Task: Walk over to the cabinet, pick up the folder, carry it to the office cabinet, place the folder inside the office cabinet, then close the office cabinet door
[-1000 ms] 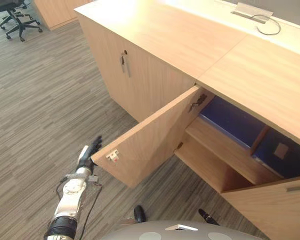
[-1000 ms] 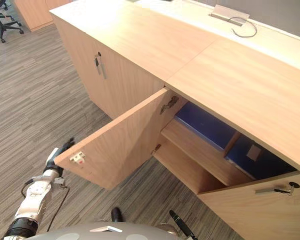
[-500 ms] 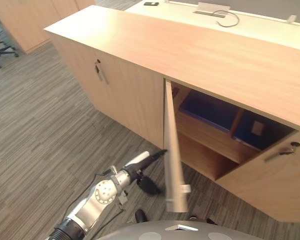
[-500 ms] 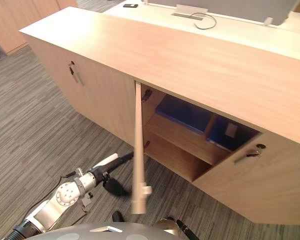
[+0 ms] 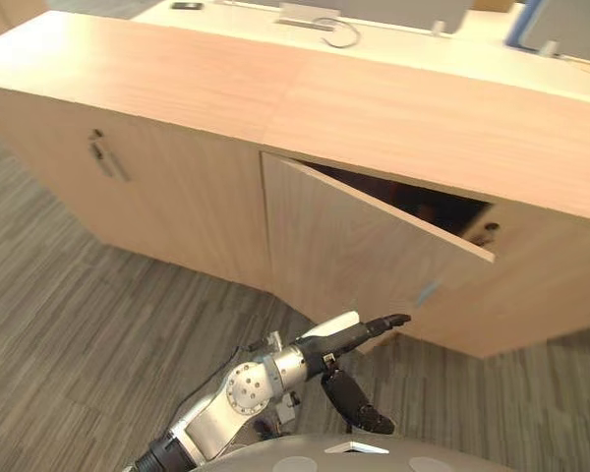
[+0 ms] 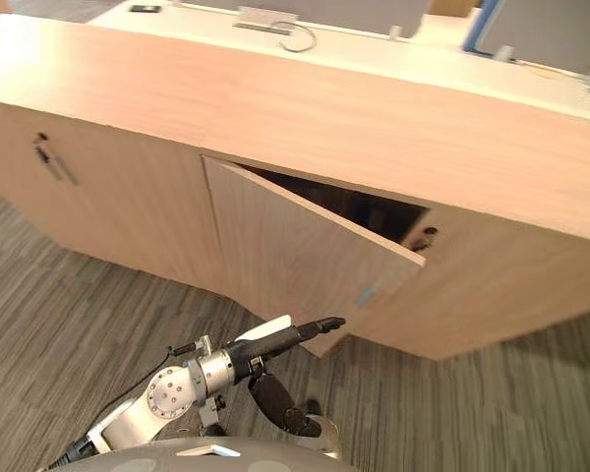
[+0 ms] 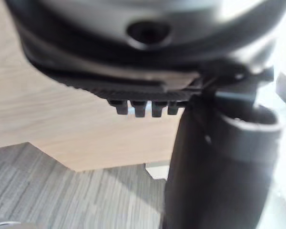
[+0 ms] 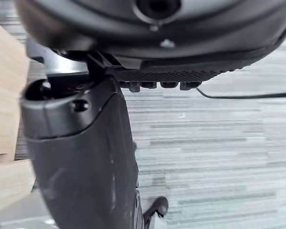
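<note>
Closing step in progress. The office cabinet door (image 5: 354, 246) is standing ajar, hinged at its left edge, with its free edge swung out from the office cabinet (image 5: 177, 88) and a dark wedge of interior showing above it. I am holding the left hand (image 5: 364, 334) low in front of the door, fingers straight and together, thumb hanging apart below them, and nothing in its grasp. The fingertips are pointing at the door's lower free corner. Whether they are touching the wood or are just short of it, I cannot tell. In the left wrist view the door's pale face is lying close beyond the fingers. The right hand (image 8: 81, 157) is hanging away from the door over the carpet (image 8: 229, 143), fingers relaxed and empty. The folder is in neither hand, and the gap behind the door is too dark for me to make it out, so I am judging that it is already inside, behind the door. By that reading, fetching, carrying and placing are done. What remains is pushing the door the rest of the way until it is sitting flush beside the neighbouring door with the key (image 5: 486, 233).
</note>
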Controlling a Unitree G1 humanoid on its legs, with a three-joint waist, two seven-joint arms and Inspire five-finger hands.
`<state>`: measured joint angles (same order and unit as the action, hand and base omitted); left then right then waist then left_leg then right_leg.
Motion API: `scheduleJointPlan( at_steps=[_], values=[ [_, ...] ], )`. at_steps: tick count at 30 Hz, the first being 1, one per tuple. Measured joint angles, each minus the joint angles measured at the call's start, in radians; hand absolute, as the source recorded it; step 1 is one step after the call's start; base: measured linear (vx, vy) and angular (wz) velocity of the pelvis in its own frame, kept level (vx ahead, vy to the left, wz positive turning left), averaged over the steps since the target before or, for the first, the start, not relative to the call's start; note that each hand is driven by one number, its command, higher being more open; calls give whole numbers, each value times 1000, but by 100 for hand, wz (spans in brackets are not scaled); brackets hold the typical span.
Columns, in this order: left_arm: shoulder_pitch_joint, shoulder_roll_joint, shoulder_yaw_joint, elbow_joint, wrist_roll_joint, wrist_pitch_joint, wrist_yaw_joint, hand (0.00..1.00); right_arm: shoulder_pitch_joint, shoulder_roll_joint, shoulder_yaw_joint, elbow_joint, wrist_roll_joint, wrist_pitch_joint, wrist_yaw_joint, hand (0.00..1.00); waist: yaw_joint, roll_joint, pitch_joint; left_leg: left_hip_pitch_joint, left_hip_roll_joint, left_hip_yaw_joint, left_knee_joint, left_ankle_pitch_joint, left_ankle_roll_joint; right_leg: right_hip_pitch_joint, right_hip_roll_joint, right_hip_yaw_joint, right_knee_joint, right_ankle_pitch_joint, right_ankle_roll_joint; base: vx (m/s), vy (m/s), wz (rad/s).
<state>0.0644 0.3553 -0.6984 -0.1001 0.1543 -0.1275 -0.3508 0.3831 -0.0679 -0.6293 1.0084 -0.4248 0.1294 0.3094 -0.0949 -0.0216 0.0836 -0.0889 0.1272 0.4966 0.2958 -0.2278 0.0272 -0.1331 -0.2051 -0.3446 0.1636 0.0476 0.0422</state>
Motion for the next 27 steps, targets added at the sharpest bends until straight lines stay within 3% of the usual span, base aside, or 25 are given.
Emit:
scheduleJointPlan(
  at_steps=[1, 2, 6, 9, 11, 13, 14, 19, 21, 22, 24, 25, 26, 27],
  values=[
    [-1, -10, 6, 0, 0, 1, 0, 100, 8, 10, 24, 3, 1, 2, 0, 100, -1, 2, 1, 10, 13, 34, 0, -6, -5, -11, -7, -35, 48, -22, -30, 6, 71, -83],
    [-1, -15, 8, 1, 0, 3, 0, 100, 13, 20, 34, 4, 2, 3, -3, 100, -2, 4, -2, 14, 27, 56, -1, -13, -16, -11, -2, -40, 68, -23, -29, 32, 69, -86],
    [11, -43, 15, 36, -32, 1, -1, 100, 16, 59, 35, 21, 22, 1, -26, 100, -7, -12, -31, 36, 28, 145, -20, -5, -52, 20, 21, 1, -62, -5, 6, 103, -21, -73],
    [30, -92, 77, 215, -45, 2, -4, 100, -17, 56, 19, 48, 42, 3, -60, 100, -21, 16, -40, 71, 26, 188, -51, 7, -71, 34, 46, 52, -116, 3, 21, 79, -84, -58],
    [51, -140, 177, 377, -117, 20, -2, 100, -46, 56, 18, 54, 67, 17, -82, 100, -21, 20, -42, 101, 26, 192, -80, 19, -84, 51, 55, 58, -117, -6, 34, 39, -86, -25],
    [58, -236, 377, 616, -346, 69, 81, 100, -106, 45, 13, 56, 161, 24, -135, 100, -15, 21, -45, 132, 26, 183, -111, 37, -96, 77, 67, 50, -128, -9, 38, 5, -68, 7],
    [54, -252, 430, 666, -391, 80, 108, 100, -122, 39, 23, 58, 163, 24, -145, 100, -13, 19, -45, 135, 25, 178, -117, 41, -97, 85, 69, 46, -135, -9, 38, -34, -40, 23],
    [20, -238, 785, 999, -556, 91, 226, 100, -168, -1, 92, 144, 227, 38, -204, 100, 32, 10, -47, 134, 28, 155, -129, 63, -103, 109, 86, 35, -168, -10, 35, -44, -23, 14],
    [26, -226, 925, 1099, -578, 92, 264, 100, -182, -3, 93, 173, 252, 39, -213, 100, 32, 7, -35, 127, 74, 154, -43, 25, -117, 124, 104, 43, -162, -21, 21, -38, -23, -18],
    [38, -209, 984, 1133, -563, 93, 287, 100, -183, -3, 103, 177, 258, 39, -213, 100, 38, 7, -26, 113, 121, 145, 48, -5, -119, 139, 119, 50, -156, -33, 14, -43, -26, -24],
    [70, -189, 1032, 1133, -510, 93, 302, 100, -187, -4, 110, 177, 262, 39, -213, 100, 38, 4, -17, 72, 177, 108, 201, -22, -102, 153, 135, 55, -135, -58, 8, -66, -31, -13],
    [77, -202, 1060, 1132, -452, 93, 315, 100, -188, -13, 110, 177, 264, 39, -213, 100, 56, 12, -6, 38, 204, 51, 301, -19, -93, 159, 141, 72, -119, -82, 1, -72, 3, -13],
    [79, -212, 1069, 1131, -444, 92, 319, 100, -189, -17, 111, 177, 263, 39, -214, 100, 63, 13, -4, 17, 201, 5, 335, -13, -82, 160, 139, 79, -112, -86, -1, -45, 57, -21],
    [85, -237, 1075, 1131, -435, 89, 323, 100, -193, -31, 125, 181, 264, 39, -216, 100, 71, 11, 2, -15, 155, -121, 320, -47, -91, 155, 128, 96, -106, -86, -2, 7, 74, -21]
  ],
)
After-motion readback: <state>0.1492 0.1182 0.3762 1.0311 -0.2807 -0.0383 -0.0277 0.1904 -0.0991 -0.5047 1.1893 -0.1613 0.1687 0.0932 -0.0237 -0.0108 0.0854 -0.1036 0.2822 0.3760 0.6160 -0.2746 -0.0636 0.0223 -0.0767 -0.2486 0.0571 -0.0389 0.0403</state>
